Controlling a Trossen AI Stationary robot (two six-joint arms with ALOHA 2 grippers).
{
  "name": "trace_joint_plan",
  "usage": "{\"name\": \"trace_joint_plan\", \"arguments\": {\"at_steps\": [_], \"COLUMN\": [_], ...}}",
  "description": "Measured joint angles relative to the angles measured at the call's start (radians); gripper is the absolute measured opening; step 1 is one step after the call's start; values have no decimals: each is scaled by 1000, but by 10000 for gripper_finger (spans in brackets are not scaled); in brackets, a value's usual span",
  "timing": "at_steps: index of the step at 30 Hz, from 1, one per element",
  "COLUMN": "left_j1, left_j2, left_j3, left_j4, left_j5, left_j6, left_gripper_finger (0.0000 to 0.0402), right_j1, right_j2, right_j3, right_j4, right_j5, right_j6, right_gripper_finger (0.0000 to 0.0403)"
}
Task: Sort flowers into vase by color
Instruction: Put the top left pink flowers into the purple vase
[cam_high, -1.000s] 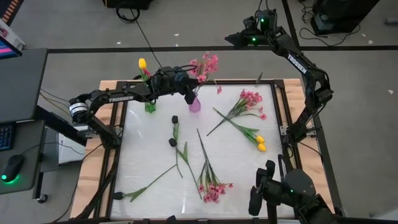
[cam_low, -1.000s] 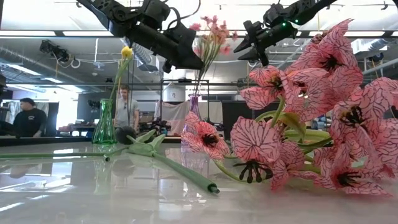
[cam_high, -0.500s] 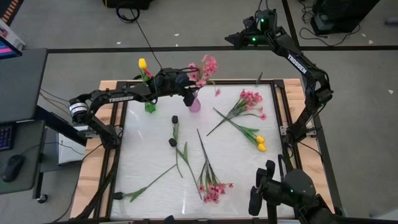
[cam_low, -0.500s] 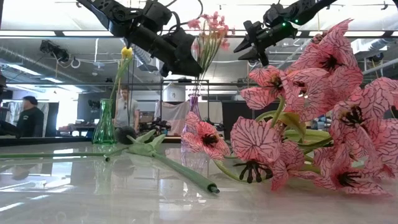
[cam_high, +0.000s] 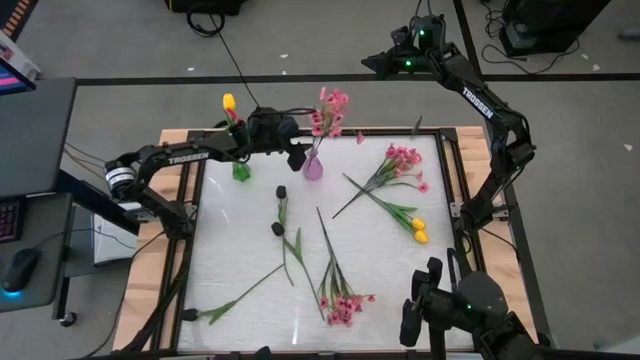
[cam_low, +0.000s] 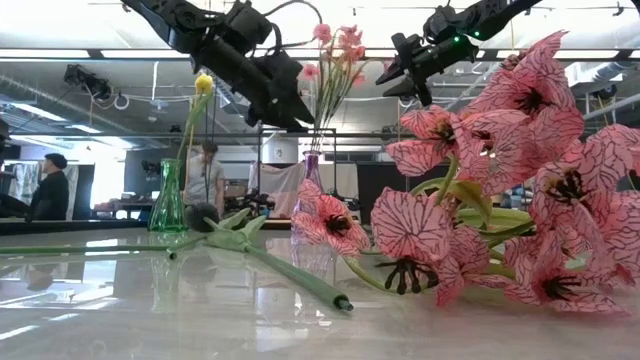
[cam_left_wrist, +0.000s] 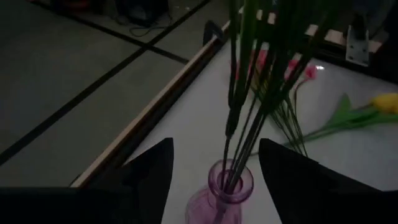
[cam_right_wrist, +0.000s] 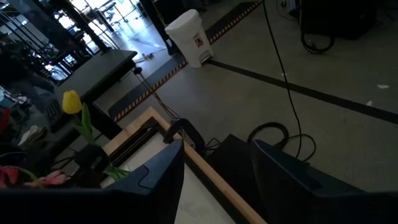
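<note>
Currently releasing: left gripper (cam_left_wrist: 214, 163) stands wide, straddling the pink blossom spray (cam_high: 328, 108) whose stems sit in the small purple glass vase (cam_left_wrist: 222, 193) directly below. Right gripper (cam_right_wrist: 214, 163) waits off-table, part open, empty. Next: retract clear, fetch another pink spray (cam_high: 340, 303) lying well away.

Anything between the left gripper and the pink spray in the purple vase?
Nothing visible. The left gripper is open, with the pink spray stems standing free between its fingers, down in the purple vase.
</note>
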Motion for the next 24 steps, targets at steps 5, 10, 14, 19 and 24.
{"name": "trace_joint_plan", "arguments": {"at_steps": [5, 10, 14, 19, 24], "left_j1": [-2, -8, -9, -29, -65], "left_j2": [-21, -50, -66, -67, -68], "left_j3": [1, 1, 1, 1, 1], "left_j4": [-87, -185, -277, -373, -467], "left_j5": [27, 30, 39, 88, 148], "left_j6": [-47, -103, -170, -289, -374], "left_gripper_finger": [247, 247, 247, 247, 247], "right_j1": [0, 0, 0, 0, 0], "right_j2": [0, 0, 0, 0, 0], "right_j3": [0, 0, 0, 0, 0], "right_j4": [0, 0, 0, 0, 0], "right_j5": [0, 0, 0, 0, 0], "right_j6": [0, 0, 0, 0, 0], "right_gripper_finger": [196, 196, 196, 196, 196]}}
